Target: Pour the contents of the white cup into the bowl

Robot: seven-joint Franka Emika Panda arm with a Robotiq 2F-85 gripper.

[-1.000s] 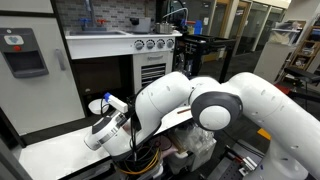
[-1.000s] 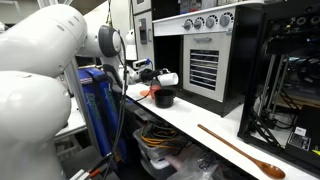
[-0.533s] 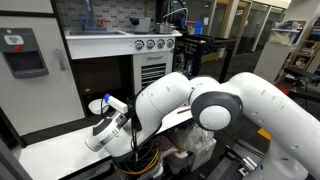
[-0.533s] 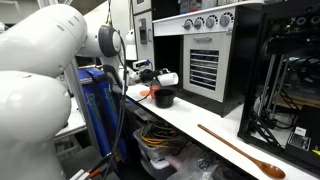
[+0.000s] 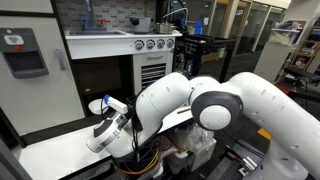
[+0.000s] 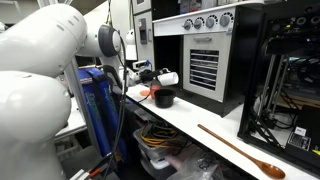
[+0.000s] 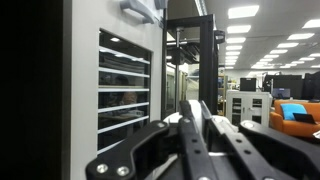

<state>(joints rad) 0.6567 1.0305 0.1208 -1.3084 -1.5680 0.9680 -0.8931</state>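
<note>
In an exterior view the small white cup lies tipped on its side in the air, just above the black bowl on the white counter. My gripper is shut on the white cup and holds it from the side. In the wrist view the gripper has its two dark fingers clamped on the white cup's wall; the bowl is out of sight there. In the other exterior view the arm hides the white cup and the bowl.
A salmon-red object lies beside the black bowl. A long wooden spoon lies further along the counter. A light grey oven-like cabinet stands right behind the bowl. The counter's front edge is close.
</note>
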